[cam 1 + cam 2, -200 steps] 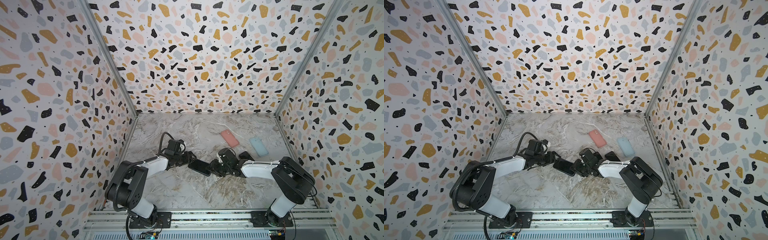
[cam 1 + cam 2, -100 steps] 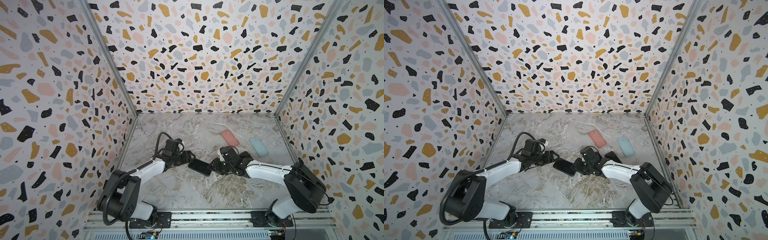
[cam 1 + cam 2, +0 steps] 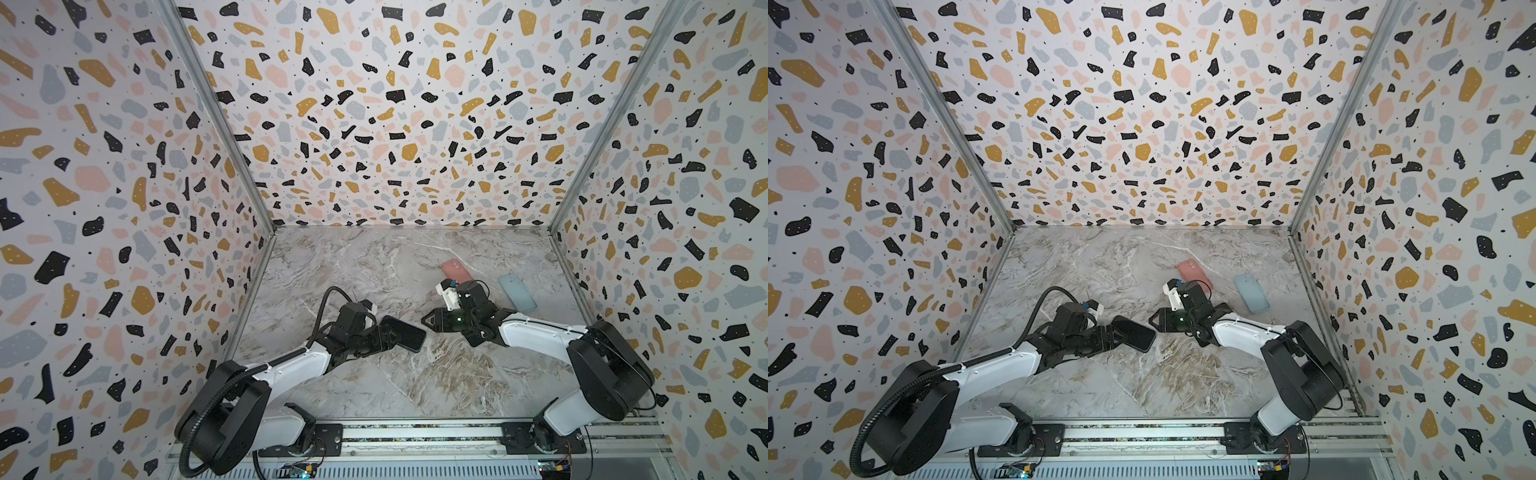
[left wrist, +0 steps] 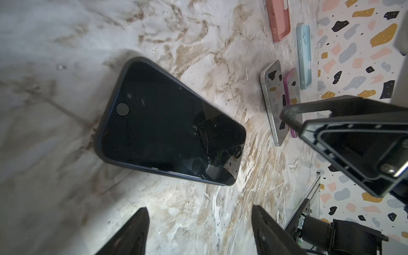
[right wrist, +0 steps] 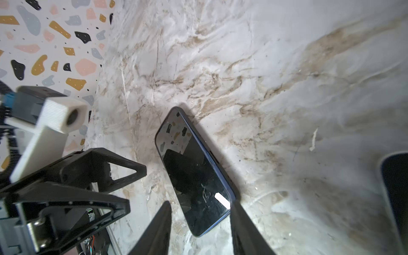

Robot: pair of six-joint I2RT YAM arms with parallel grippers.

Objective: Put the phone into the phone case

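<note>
- Dark glass up, the phone [image 3: 404, 334] lies flat on the marble-look bench [image 3: 374, 266], between both arms. A dark case [image 4: 99, 136] seems to ring it already, though you cannot be sure it is fully seated.
- Your left end effector [image 4: 198, 209] stands spread and empty, just short of the phone.
- Your right end effector [image 5: 201, 203] is spread too, jaws flanking the phone's near end. Contact cannot be told.
- Risk: close those jaws off-centre and the slick phone could pivot or skid. Press one corner only and the opposite edge may pop free.
- The pink case [image 3: 456, 269] and blue case [image 3: 517, 293] lie close together, behind.
- No brand or writing is legible.
</note>
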